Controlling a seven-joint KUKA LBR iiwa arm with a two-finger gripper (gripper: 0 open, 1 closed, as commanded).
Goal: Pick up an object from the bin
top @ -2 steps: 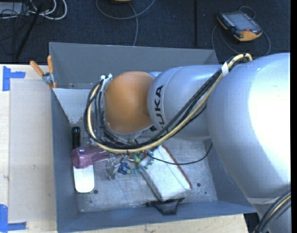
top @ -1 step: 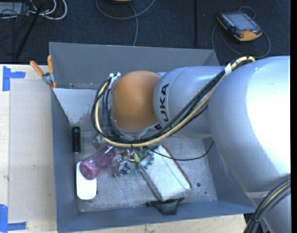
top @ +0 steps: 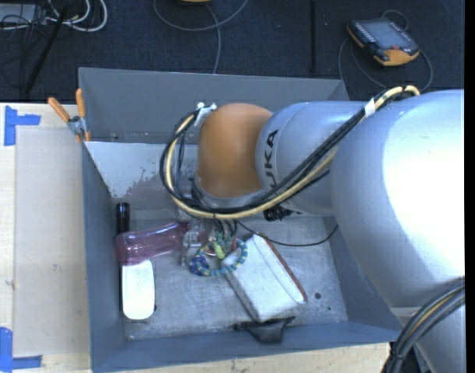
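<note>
The grey bin [top: 105, 301] had most of its things towards its left and middle. Nearest the left wall a short black cylinder [top: 123, 214] lay lengthwise on the floor. Just below it was a pink translucent piece [top: 148, 244], whose exact kind was hard to make out, and under that lay a white oblong pad [top: 137, 289], touching or almost touching the pink one. The pink piece's right end ran under the gripper [top: 197, 245], which hung low over the middle of the bin. Most of the gripper was hidden beneath the orange cover [top: 229, 150] and the looped cables [top: 175, 185] of the wrist, so it could not be told whether it was open or closed, or whether anything was in it. Just to its right lay a small tangle of coloured beads [top: 221, 261], blue, green and yellow, with its upper part covered by the wrist. The beads rested against a flat white slab [top: 262, 284] with a brown edge that lay slantwise. A dark, flat thing [top: 264, 330] lay against the near wall, its shape unclear. The grey arm [top: 377, 185] covered the bin's right part.
</note>
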